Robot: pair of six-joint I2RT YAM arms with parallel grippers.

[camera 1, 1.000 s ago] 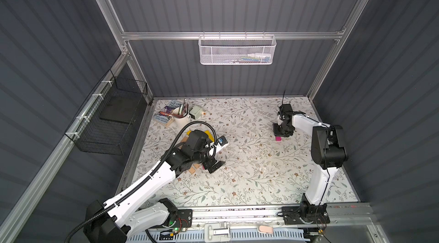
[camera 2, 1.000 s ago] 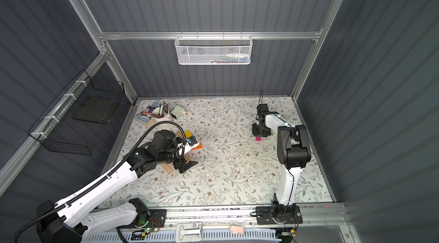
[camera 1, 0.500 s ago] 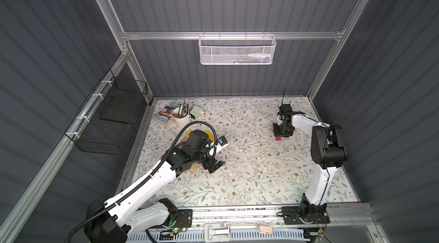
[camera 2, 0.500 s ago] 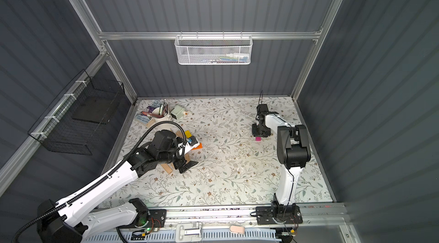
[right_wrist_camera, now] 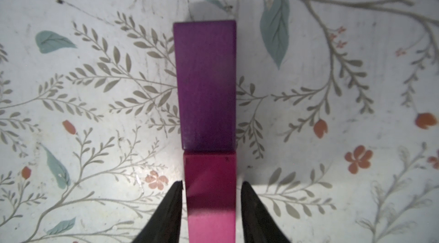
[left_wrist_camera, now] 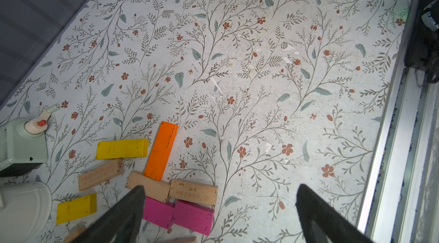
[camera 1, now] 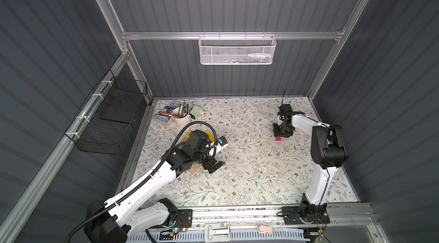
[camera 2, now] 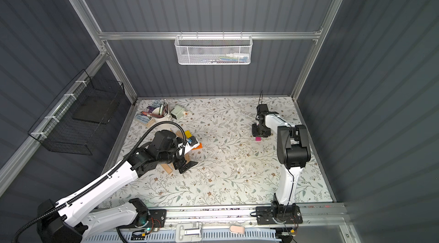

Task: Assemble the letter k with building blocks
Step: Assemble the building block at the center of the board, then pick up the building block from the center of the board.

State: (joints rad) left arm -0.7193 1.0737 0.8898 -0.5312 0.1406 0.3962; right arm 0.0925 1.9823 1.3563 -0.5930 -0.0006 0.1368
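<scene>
In the right wrist view a purple block [right_wrist_camera: 206, 82] and a pink block [right_wrist_camera: 211, 218] lie flat, end to end in one straight line on the floral mat. My right gripper [right_wrist_camera: 212, 183] straddles the pink block, its jaws open with a thin gap on each side. In both top views it [camera 1: 280, 132] stands at the far right over the pink block [camera 1: 278, 138]. My left gripper [left_wrist_camera: 221, 189] is open wide over bare mat beside the loose pile: an orange block [left_wrist_camera: 161, 150], yellow blocks [left_wrist_camera: 121, 148], pink blocks [left_wrist_camera: 193, 213] and tan blocks [left_wrist_camera: 193, 192].
A white cup of brushes [camera 1: 181, 117], books [camera 1: 166, 113] and a pale green device [camera 1: 197, 112] stand at the far left corner. A white mesh basket [camera 1: 237, 50] hangs on the back wall, a black wire basket [camera 1: 111, 116] on the left wall. A metal rail [camera 1: 237, 213] runs along the front.
The right gripper's jaws have spread slightly, letting go of the pink block. Both arms stay in place.
</scene>
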